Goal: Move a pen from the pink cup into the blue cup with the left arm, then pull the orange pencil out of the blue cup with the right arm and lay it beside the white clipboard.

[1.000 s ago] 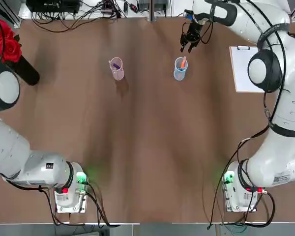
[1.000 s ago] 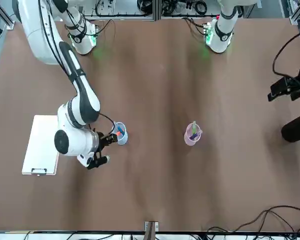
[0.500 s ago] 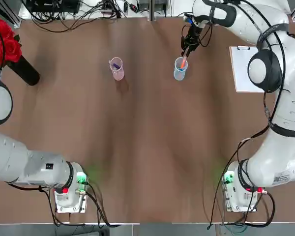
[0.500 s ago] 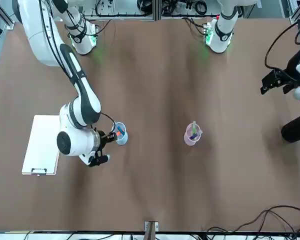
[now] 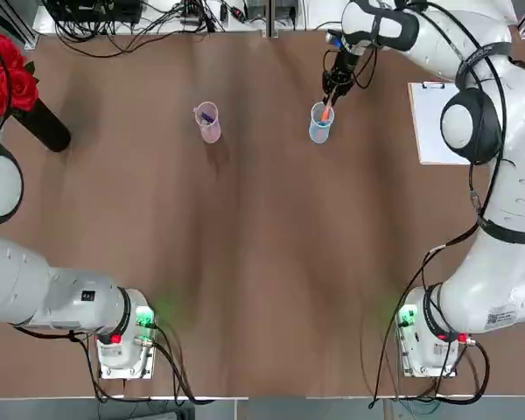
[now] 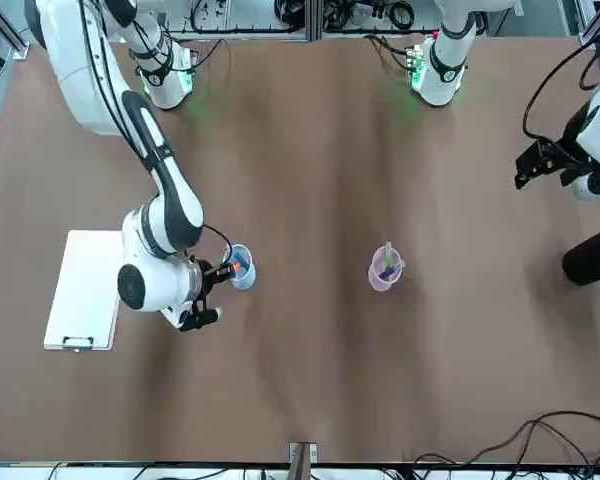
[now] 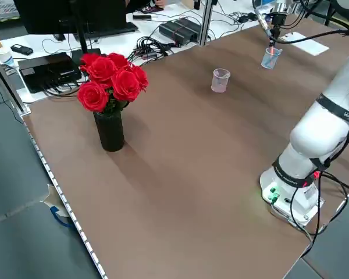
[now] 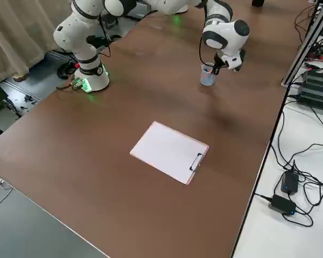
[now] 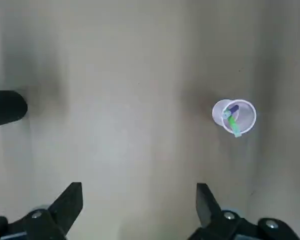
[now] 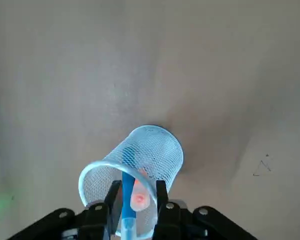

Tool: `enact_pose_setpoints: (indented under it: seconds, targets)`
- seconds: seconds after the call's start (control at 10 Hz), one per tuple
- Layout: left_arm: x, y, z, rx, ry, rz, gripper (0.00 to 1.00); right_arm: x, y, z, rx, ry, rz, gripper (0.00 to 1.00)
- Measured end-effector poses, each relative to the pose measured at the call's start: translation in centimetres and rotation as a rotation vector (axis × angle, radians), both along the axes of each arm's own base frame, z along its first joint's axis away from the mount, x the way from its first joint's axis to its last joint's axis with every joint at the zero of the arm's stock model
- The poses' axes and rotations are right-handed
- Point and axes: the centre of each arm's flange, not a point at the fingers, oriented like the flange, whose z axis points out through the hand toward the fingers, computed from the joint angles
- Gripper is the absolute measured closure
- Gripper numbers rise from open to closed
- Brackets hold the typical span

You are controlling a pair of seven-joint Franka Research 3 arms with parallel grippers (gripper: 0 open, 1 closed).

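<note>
Pencil, orange [image 10: 140, 199], stands in the blue cup [image 10: 167, 147], between the right claw's [image 10: 138, 184] parted sides. Blue pen [image 10: 127, 195] is in there too, so closing now could pinch both, or snag the mesh rim and tip the cup. Depth is hard to judge. Bare bench [image 5: 245, 262] separates that claw from the white clipboard [image 5: 436, 136]. Left claw [image 9: 139, 187] hangs wide apart, near the dark vase [image 9: 7, 107].
</note>
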Motion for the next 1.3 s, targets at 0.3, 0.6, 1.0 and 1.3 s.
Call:
enact_pose_setpoints:
  seconds: [0.3,0.6,1.0,1.3]
  targets:
    - [0.0,1.1,0.1,-0.013,-0.002,-0.060,0.00,0.0,0.0,0.0,0.000,0.001,-0.002,0.80]
    - [0.0,1.2,0.2,-0.026,-0.004,-0.085,0.02,0.0,0.0,0.0,0.002,0.001,-0.005,0.84]
    - [0.1,1.6,0.1,-0.036,-0.004,-0.098,0.01,0.4,0.0,1.6,-0.001,0.016,-0.018,0.84]
    - [0.2,1.6,0.0,-0.036,-0.007,-0.098,0.01,0.6,0.0,6.2,0.003,0.027,0.004,0.84]
